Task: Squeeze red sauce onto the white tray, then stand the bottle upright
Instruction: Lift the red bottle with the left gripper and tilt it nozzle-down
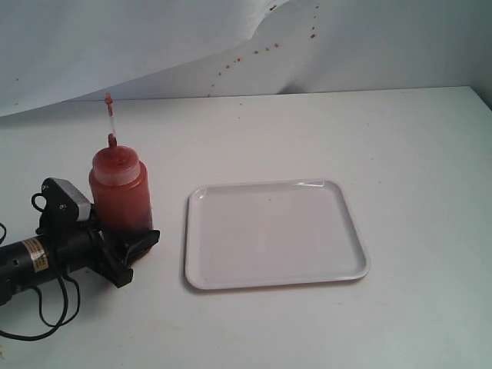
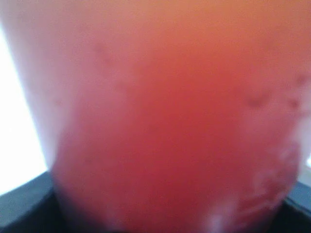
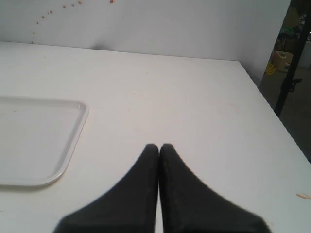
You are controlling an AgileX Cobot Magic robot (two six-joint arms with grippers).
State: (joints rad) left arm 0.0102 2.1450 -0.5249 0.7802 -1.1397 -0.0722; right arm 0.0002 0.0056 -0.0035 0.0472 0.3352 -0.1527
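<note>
The bottle point(image 1: 120, 192) stands upright on the table, left of the white tray point(image 1: 347, 247), with its thin nozzle pointing up. My left gripper point(image 1: 140, 228) lies low at the bottle's dark base, one finger in front of it and the other hidden behind, shut on it. In the left wrist view the bottle point(image 2: 165, 111) fills the picture as a red blur, with dark fingers point(image 2: 19, 208) at its sides. No red sauce shows on the tray. My right gripper point(image 3: 159, 145) is shut and empty over bare table, right of the white tray point(image 3: 73, 141); the exterior view does not show it.
Small dark red specks point(image 1: 257, 52) dot the white back wall. The table's right edge point(image 3: 272, 126) drops off beside my right gripper, with clutter on the floor beyond. A black cable point(image 1: 46, 311) trails from the left arm near the front edge.
</note>
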